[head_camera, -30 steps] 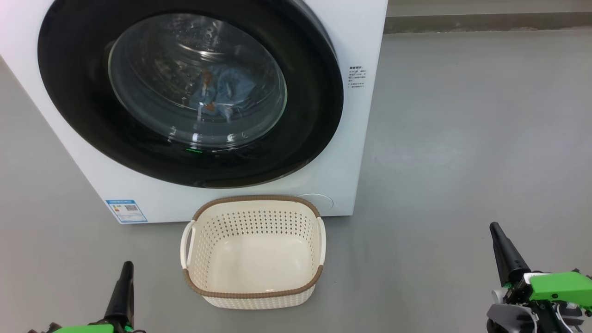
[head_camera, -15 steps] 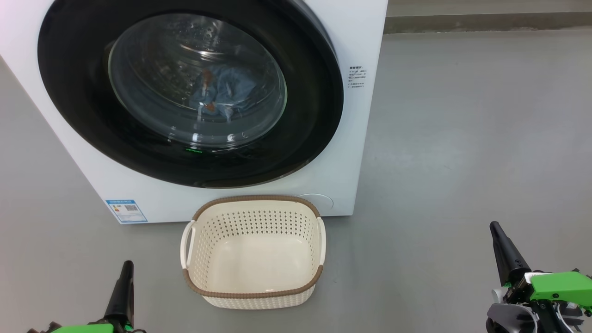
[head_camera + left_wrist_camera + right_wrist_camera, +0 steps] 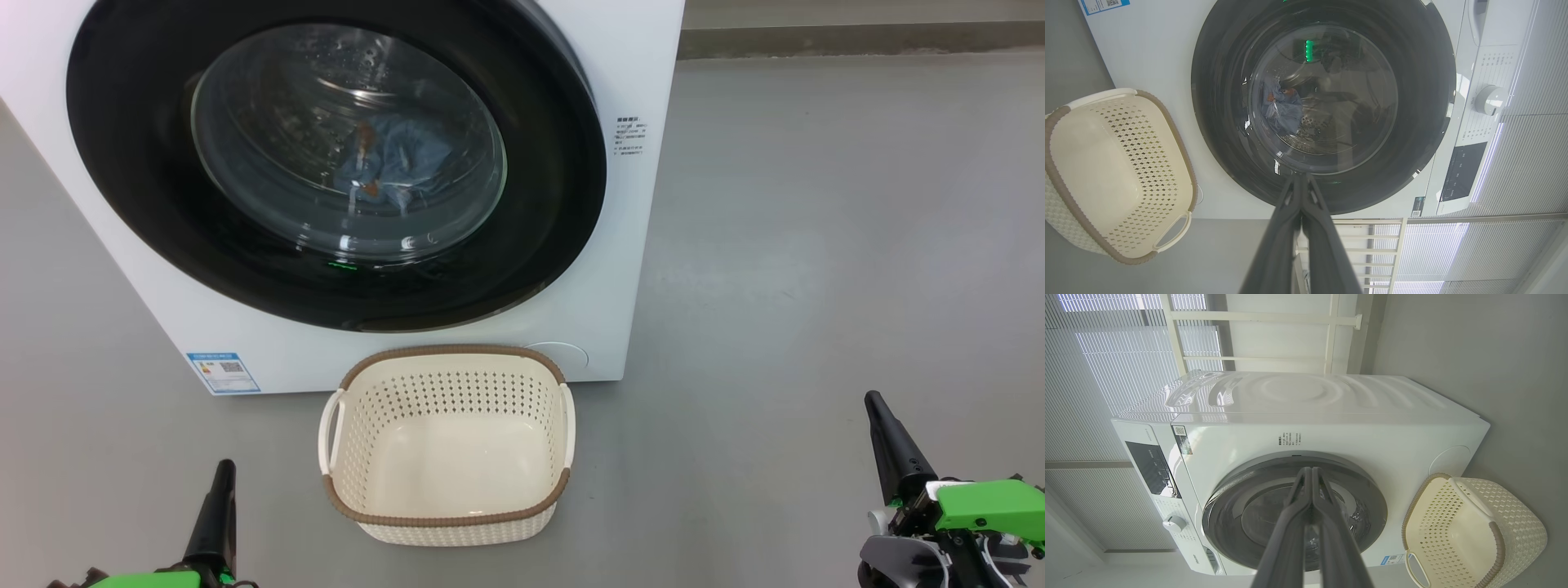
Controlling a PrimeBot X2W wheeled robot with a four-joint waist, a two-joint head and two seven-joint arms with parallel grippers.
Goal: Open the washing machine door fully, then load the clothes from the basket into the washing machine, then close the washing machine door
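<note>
White washing machine [image 3: 633, 245] at 11 o'clock of the head view, on grey floor [image 3: 816, 245]. Washing machine door [image 3: 547, 212] closed flush on its front, black rim around clear glass. Basket [image 3: 449, 519] on the floor at 6 o'clock from the door, just beside the machine's base, bare cream bottom showing. Clothes [image 3: 400, 159] behind the glass, inside the drum [image 3: 310, 106]. Left gripper [image 3: 224, 474] at 7 o'clock, fingers pressed together; right gripper [image 3: 875, 404] at 4 o'clock, fingers likewise together; both well apart from the basket.
</note>
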